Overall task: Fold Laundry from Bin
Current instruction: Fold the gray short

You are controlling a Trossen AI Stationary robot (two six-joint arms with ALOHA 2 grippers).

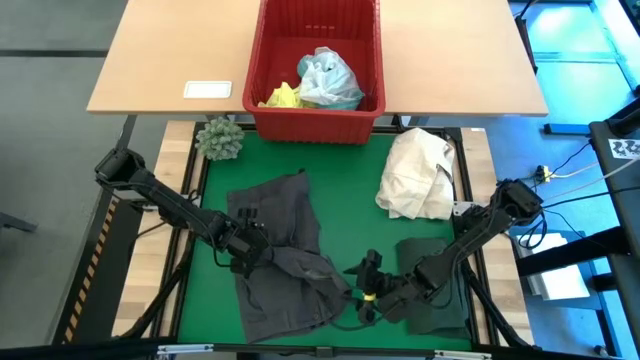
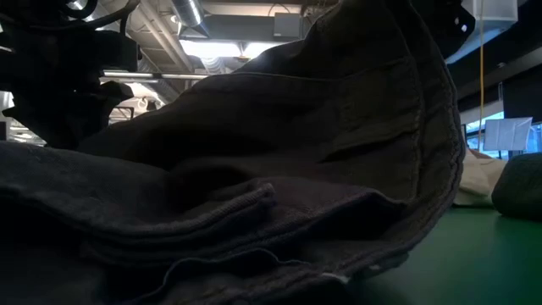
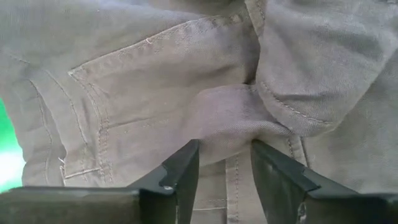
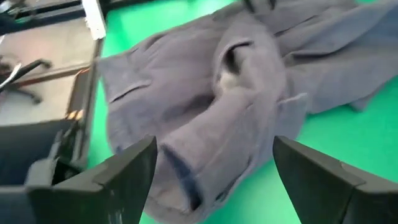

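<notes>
Laundry lies in several spots: nearest the front edge of the green mat (image 1: 340,170), a grey garment (image 1: 280,255) is spread out crumpled, showing seams and a stitched pocket but no label or writing that can be read. The left gripper (image 1: 252,245) sits on this garment near its middle, its fingers (image 3: 180,171) parted a little with a raised fold of the grey cloth between them; whether they pinch it cannot be told. The right gripper (image 1: 368,290) is at the garment's front right edge, fingers spread wide with nothing between them, pointing at the cloth. Just right of it a dark green-black garment (image 1: 435,285) lies folded under the right arm. Farther back on the mat rests a cream-white cloth bundle (image 1: 418,175), and at the mat's far left corner a small green spiky ball (image 1: 219,138). Beyond the mat, on the wooden table (image 1: 450,60), stands the red bin (image 1: 315,65), holding a light turquoise-blue garment (image 1: 330,80) and a bright yellow one (image 1: 280,97). A white card (image 1: 208,89) lies left of the bin; no writing on it is legible.
</notes>
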